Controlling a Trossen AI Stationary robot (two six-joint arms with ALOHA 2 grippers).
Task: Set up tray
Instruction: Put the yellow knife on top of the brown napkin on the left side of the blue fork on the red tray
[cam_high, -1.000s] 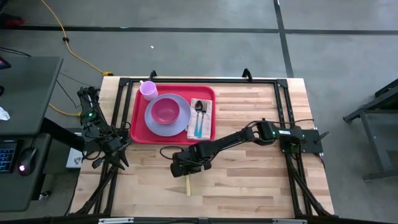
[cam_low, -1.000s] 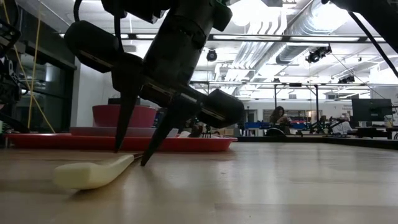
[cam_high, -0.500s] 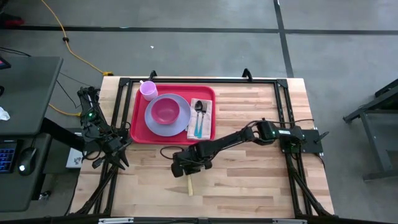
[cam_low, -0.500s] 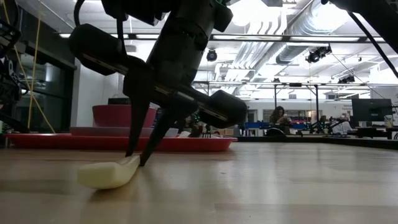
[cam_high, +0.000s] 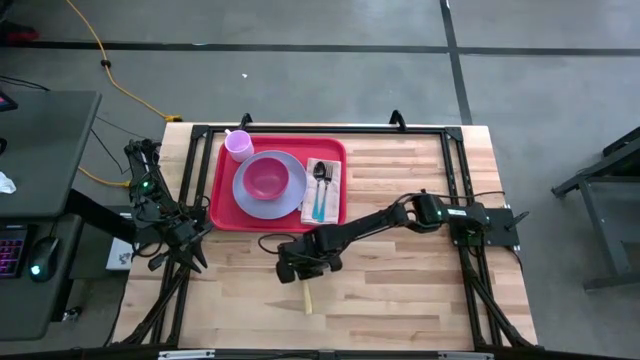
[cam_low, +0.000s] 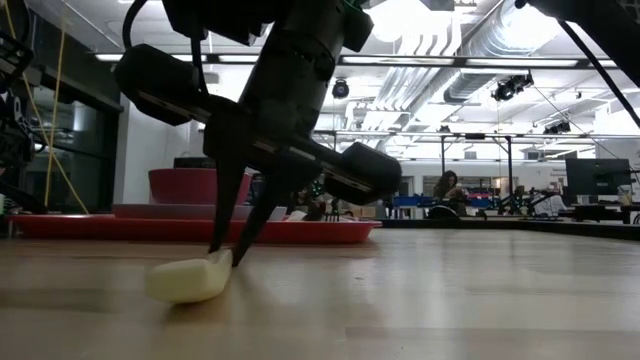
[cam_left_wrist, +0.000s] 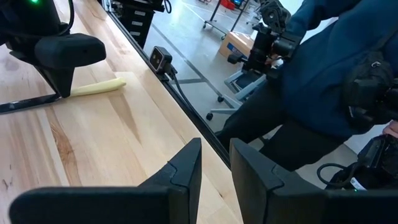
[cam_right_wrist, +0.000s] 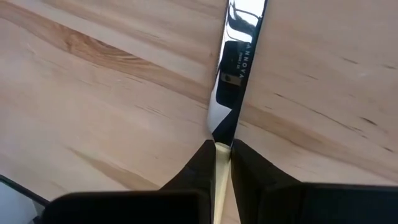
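A knife with a pale yellow handle (cam_high: 306, 300) and a shiny blade (cam_right_wrist: 239, 56) lies flat on the bare wood, nearer the table's near edge than the red tray (cam_high: 225, 215). My right gripper (cam_high: 303, 272) stands over it, shut on it. The tray holds a lavender plate (cam_high: 285, 200) with a pink bowl (cam_high: 265, 178), a lavender cup (cam_high: 238, 145) and a napkin bearing a spoon and a fork (cam_high: 322, 190). My left gripper (cam_high: 190, 235) waits at the table's left edge, its fingers (cam_left_wrist: 186, 168) a narrow gap apart and on nothing. My right gripper pinches the knife between its two fingertips (cam_low: 228, 255) where the yellow handle (cam_right_wrist: 222, 155) meets the blade. The fingers come from above, slanting down, and lie across the knife. The knife stays on the table, its handle (cam_low: 190, 280) flat on the wood.
The tray (cam_low: 330, 232) lies on the table's far left part, behind the knife. Bare wood stretches to the right and near side. A black frame (cam_high: 455, 200) edges the table. A person in a dark blue top (cam_left_wrist: 323, 68) stands beyond the table edge in the left wrist view.
My right gripper has shut its fingers from a narrow gap down onto the knife. As they shut, the knife's yellow handle swung and slid a little along the table toward the right; it stays on the wood.
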